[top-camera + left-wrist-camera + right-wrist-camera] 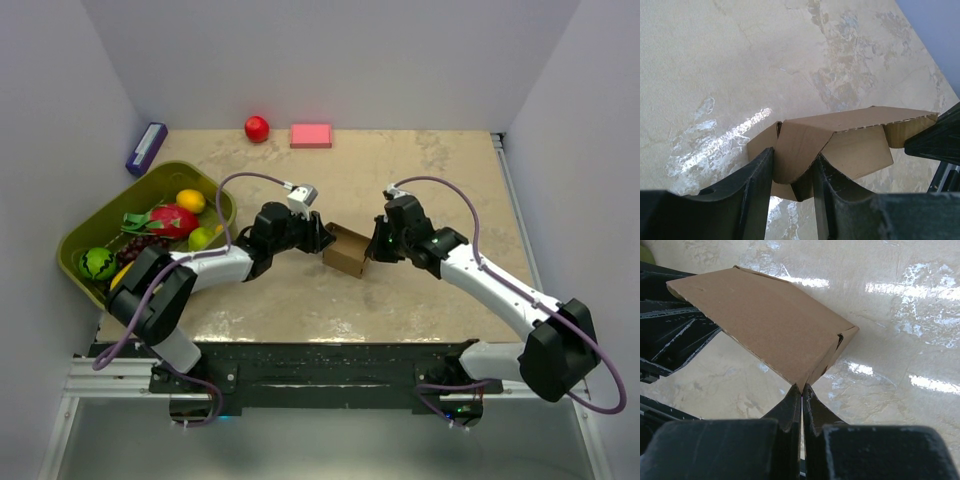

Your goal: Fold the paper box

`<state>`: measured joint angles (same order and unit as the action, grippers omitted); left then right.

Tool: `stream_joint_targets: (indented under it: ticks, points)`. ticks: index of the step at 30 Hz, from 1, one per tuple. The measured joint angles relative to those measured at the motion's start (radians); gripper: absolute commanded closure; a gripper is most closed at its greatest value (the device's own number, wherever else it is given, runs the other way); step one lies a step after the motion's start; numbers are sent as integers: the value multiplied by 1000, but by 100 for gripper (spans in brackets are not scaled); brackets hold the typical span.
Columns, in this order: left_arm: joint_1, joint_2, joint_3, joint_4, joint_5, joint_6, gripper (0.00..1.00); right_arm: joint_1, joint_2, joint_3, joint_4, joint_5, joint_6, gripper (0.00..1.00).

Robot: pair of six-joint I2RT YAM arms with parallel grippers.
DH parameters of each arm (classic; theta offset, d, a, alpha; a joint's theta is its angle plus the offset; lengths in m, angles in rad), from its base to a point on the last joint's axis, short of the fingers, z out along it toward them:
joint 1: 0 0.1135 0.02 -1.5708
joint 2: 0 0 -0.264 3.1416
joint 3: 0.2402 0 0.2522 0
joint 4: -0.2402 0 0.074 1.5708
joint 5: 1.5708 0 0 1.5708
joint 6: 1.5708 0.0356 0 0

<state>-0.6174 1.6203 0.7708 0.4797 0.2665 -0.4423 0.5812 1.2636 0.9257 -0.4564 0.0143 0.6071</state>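
From above, the paper box (pixel 347 250) sits near the middle of the table (pixel 420 170), a small brown carton with its open side turned up. It lies between the two arms. The left gripper (pixel 318 238) meets its left side and the right gripper (pixel 373 246) its right side. A green bin (pixel 85 232) of fruit stands at the left edge. A purple box (pixel 146 147), a red ball (pixel 257 128) and a pink block (pixel 311 135) lie well apart from the carton along the far wall.

In the left wrist view, the left gripper (pixel 792 159) has its jaws partly apart, at a middling width. A folded flap of the paper box (pixel 855 145) fills the gap and reaches both fingers (pixel 757 185). I cannot tell whether they are pressing it or only standing around it. The rest of the carton spreads beyond the tips, and the right gripper's dark body shows at the right edge.

In the right wrist view, the right gripper (pixel 801 390) has its jaws drawn together with almost no gap. They pinch a thin lower corner of the paper box (pixel 765 320). A flat brown panel slopes up and to the left from the tips.
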Motion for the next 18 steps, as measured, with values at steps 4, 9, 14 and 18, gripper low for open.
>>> stream_joint_targets:
  ticks: [4,9,14,18]
  points:
    - [0,7,3,6,3,2,61,-1,6,7,-3,-1,8,100]
    - [0,13,7,9,7,13,61,-2,6,7,-3,-2,23,100]
    - [0,14,7,12,9,20,62,-8,6,8,-2,-6,35,100]
    - [0,16,8,15,14,34,62,-18,6,8,1,-9,48,100]
